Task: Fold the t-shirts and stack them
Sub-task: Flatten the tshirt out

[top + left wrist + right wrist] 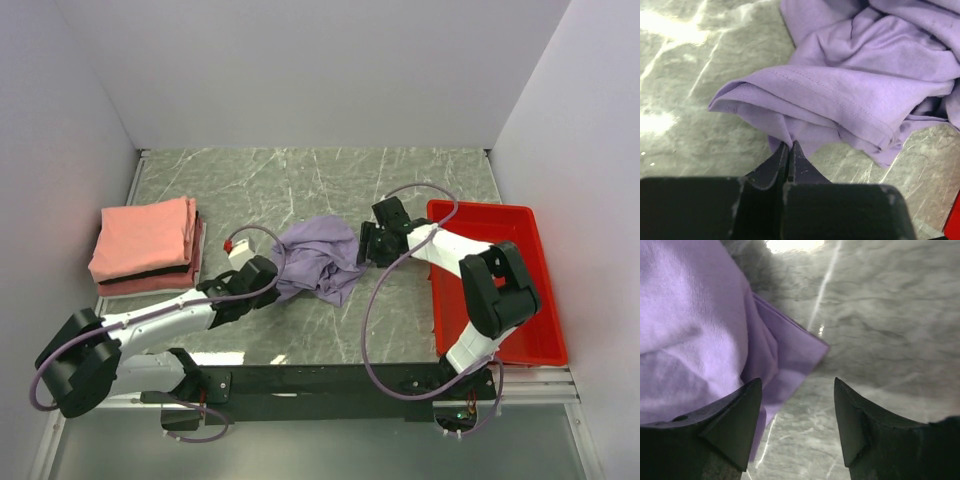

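Note:
A crumpled lavender t-shirt (318, 262) lies in a heap at the table's middle. My left gripper (270, 276) sits at its left edge, shut on a fold of the lavender cloth (805, 100); the two fingers (771, 169) meet with fabric pinched at their tips. My right gripper (366, 246) is at the heap's right edge, open, one fingertip (740, 415) over the lavender hem (785, 355) and the other over bare marble. A stack of folded salmon-pink and darker red t-shirts (147, 244) rests at the left.
A red plastic tray (515, 245) stands at the right, with my right arm reaching across its near left corner. White walls close in the back and both sides. The dark base rail runs along the near edge (330, 382).

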You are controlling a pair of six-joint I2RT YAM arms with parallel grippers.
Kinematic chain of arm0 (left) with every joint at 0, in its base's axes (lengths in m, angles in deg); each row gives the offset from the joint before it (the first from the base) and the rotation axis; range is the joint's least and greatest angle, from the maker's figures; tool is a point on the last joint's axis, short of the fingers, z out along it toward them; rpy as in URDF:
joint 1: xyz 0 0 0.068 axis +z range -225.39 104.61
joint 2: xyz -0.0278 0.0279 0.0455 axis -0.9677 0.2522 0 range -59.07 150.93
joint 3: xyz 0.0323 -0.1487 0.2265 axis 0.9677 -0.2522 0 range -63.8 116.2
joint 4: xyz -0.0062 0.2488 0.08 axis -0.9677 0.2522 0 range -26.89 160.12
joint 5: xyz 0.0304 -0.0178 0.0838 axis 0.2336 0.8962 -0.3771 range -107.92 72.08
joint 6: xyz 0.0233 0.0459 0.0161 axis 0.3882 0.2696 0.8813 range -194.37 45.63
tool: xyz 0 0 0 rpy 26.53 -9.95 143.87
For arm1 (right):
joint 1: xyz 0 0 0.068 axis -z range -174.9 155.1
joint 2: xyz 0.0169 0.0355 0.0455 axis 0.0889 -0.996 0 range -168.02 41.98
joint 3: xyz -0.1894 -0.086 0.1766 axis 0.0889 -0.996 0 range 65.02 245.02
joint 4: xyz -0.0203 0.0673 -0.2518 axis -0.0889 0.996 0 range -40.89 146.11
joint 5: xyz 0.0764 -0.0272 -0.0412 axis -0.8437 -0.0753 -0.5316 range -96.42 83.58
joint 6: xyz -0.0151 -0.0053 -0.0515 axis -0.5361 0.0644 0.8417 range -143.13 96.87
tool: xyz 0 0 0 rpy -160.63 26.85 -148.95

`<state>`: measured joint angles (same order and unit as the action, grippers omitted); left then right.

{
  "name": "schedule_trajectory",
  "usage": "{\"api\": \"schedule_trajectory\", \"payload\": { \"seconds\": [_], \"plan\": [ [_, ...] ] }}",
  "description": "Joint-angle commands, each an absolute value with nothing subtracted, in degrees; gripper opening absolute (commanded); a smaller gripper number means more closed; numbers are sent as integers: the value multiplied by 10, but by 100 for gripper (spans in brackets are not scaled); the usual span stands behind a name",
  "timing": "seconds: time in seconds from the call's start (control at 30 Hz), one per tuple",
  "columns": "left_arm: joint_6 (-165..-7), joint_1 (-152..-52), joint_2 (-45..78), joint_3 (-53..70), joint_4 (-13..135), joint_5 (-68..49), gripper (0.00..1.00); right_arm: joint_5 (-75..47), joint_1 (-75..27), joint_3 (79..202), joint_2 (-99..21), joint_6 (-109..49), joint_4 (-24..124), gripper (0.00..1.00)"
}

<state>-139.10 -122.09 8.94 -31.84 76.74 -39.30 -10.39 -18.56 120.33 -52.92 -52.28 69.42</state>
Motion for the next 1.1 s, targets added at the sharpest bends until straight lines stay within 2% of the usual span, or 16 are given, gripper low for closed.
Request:
{"api": "schedule_trajectory", "payload": {
  "seconds": [0.0, 0.2, 0.23, 0.3, 0.33, 0.4, 0.67, 0.83, 1.07],
  "plan": [
    [-1405, -1221, 60, -330, 782, -411, 1, -116, -199, 1229, -549, -528, 682, 63],
    [-1410, -1221, 36, -338, 795, -423, 1, -157, -206, 1211, -560, -535, 659, 53],
    [-1409, -1221, 32, -339, 795, -423, 1, -158, -206, 1211, -564, -534, 658, 39],
    [-1409, -1221, 30, -339, 796, -425, 1, -156, -207, 1209, -564, -535, 656, 24],
    [-1410, -1221, 27, -337, 801, -427, 1, -155, -206, 1208, -557, -535, 654, 9],
    [-1411, -1221, 25, -332, 815, -436, 1, -142, -207, 1206, -545, -535, 649, 1],
    [-1417, -1221, -13, -316, 859, -501, 1, -64, -206, 1203, -449, -521, 648, 0],
    [-1428, -1221, -42, -299, 914, -557, 1, 25, -198, 1195, -378, -513, 654, 0],
    [-1413, -1188, -71, -288, 934, -608, 1, 51, -152, 1176, -295, -517, 636, 0]
  ]
}}
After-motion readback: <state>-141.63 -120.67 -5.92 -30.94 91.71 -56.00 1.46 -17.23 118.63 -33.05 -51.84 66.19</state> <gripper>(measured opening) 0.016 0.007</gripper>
